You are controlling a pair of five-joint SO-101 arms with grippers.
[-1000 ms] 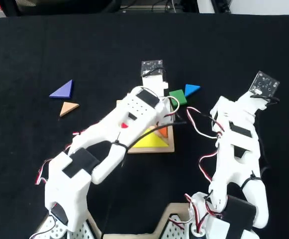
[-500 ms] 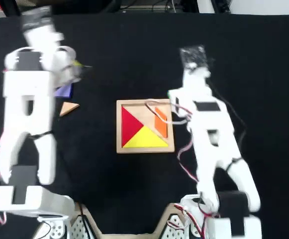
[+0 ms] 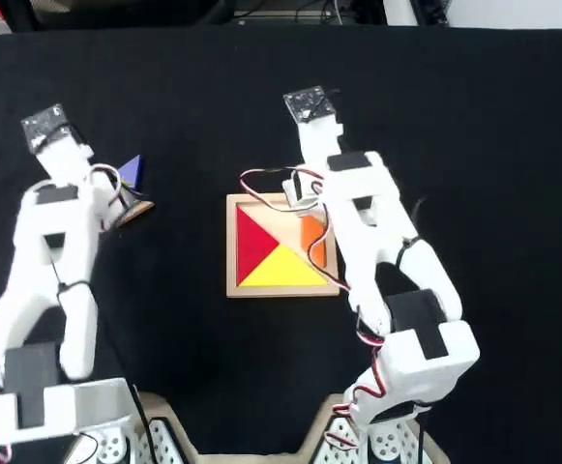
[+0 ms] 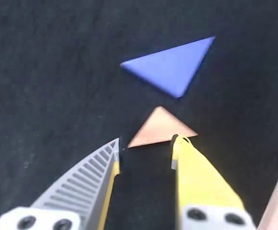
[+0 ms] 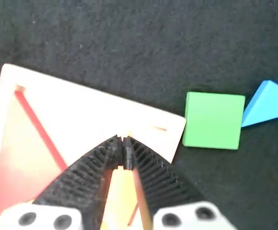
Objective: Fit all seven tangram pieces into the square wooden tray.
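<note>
**Left arm drops to the tan triangle**

Its left gripper (image 4: 148,141) has come down with jaws open, tips at the near edge of the small tan wooden triangle (image 4: 160,128). It holds nothing yet and is likely lined up to pinch the piece. The right gripper (image 5: 123,140), squeezed closed and empty, has swung over a corner of the square wooden tray (image 3: 281,291). A red triangle (image 3: 251,242), yellow triangle (image 3: 285,269) and orange piece (image 3: 308,235) lie in the tray. A dark blue triangle (image 4: 170,67), green square (image 5: 213,120) and light blue triangle (image 5: 268,103) wait outside.

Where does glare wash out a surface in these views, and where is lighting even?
Right wrist view: the wooden tray glares near-white, paling its red piece. High view: lighting is even, and the black cloth swallows any shadows. Left wrist view: no glare on the blue triangle or the tan triangle.
</note>
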